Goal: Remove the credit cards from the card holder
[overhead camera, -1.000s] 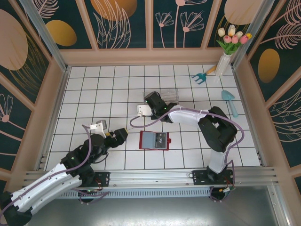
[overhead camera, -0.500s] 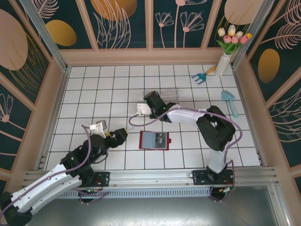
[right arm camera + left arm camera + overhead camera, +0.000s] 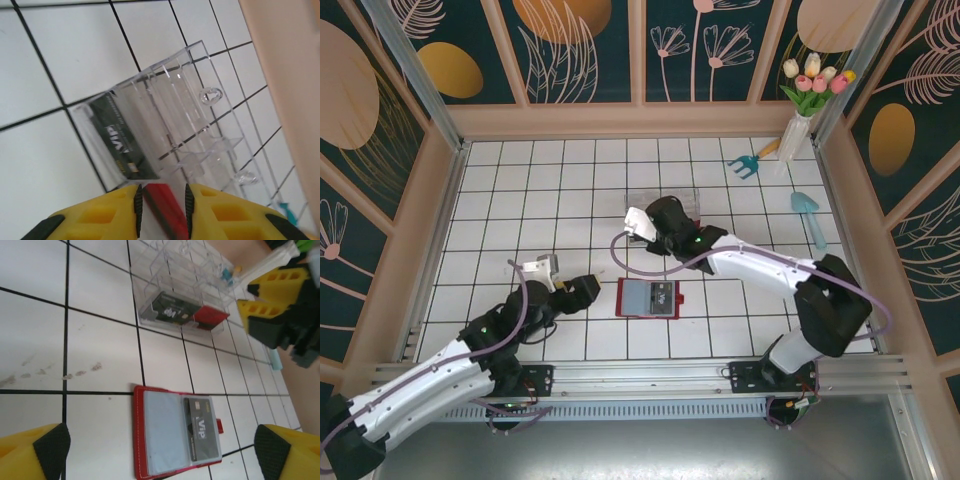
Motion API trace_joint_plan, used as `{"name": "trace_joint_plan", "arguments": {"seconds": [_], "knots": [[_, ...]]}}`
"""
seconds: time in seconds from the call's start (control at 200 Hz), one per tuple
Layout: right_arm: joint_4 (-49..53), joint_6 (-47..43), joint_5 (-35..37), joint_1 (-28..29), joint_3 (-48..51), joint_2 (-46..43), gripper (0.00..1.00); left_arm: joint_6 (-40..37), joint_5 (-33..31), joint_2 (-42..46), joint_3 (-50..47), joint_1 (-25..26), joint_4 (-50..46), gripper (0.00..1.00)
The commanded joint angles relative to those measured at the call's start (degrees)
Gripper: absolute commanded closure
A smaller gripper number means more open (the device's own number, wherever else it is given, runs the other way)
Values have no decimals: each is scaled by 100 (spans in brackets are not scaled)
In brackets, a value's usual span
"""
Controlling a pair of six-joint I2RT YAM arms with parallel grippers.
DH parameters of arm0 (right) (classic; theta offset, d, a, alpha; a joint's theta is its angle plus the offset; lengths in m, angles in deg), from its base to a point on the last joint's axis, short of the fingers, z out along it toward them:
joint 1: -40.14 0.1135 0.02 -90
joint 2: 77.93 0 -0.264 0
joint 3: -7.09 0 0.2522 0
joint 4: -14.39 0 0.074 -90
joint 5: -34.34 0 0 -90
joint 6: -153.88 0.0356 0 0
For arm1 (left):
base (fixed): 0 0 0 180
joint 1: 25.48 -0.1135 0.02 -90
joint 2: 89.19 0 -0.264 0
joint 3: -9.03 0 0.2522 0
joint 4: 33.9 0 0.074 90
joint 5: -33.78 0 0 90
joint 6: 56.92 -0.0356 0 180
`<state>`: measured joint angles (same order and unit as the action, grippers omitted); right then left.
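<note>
The card holder (image 3: 648, 298) lies open on the tiles, red with grey-blue pockets (image 3: 160, 435). One black credit card (image 3: 202, 429) sits in its right pocket. A black card (image 3: 120, 145) and a red card (image 3: 165, 210) lie in the clear tray (image 3: 190, 100). My right gripper (image 3: 670, 214) hangs well above the tray's near end, open a narrow way, with the red card (image 3: 210, 316) showing between its fingers (image 3: 100, 215). My left gripper (image 3: 584, 291) stands wide open just left of the holder, nothing between its fingers (image 3: 50, 445).
The clear tray (image 3: 682, 197) stands behind the holder. At the back right are a blue hand rake (image 3: 752, 162), a vase of tulips (image 3: 800, 125) and a teal scoop (image 3: 810, 215). Wooden walls ring the tiled floor.
The right arm has swung out, its gripper shifting right over the tray. The left gripper has crept a little toward the card holder.
</note>
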<state>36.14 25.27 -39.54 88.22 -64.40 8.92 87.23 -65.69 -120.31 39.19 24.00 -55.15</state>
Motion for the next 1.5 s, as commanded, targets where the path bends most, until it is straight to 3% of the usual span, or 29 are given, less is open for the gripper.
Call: {"name": "trace_joint_plan", "arguments": {"seconds": [0.0, 0.13, 0.295, 0.495, 0.661, 0.931, 1.496], "knots": [[286, 1808, -425, 80, 182, -604, 73, -82, 501, -407, 82, -13, 729, 9], [694, 3381, -715, 131, 400, -1116, 75, 40, 908, -1098, 91, -9, 1368, 23], [1021, 5015, -1203, 137, 985, -1555, 100, 195, 1253, -1980, 250, -8, 1935, 38], [942, 6411, -1658, 150, 1851, -1889, 100, 366, 1606, -3011, 512, 2, 2335, 52], [615, 6951, -2210, 175, 2351, -1920, 100, 404, 1699, -3678, 820, 119, 2385, 57], [236, 7170, -2271, 174, 2719, -1598, 100, 403, 1816, -4735, 1338, 410, 2430, 66], [0, 7288, -2218, 176, 2756, -775, 100, 585, 2210, -5785, 1533, 493, 3000, 69]]}}
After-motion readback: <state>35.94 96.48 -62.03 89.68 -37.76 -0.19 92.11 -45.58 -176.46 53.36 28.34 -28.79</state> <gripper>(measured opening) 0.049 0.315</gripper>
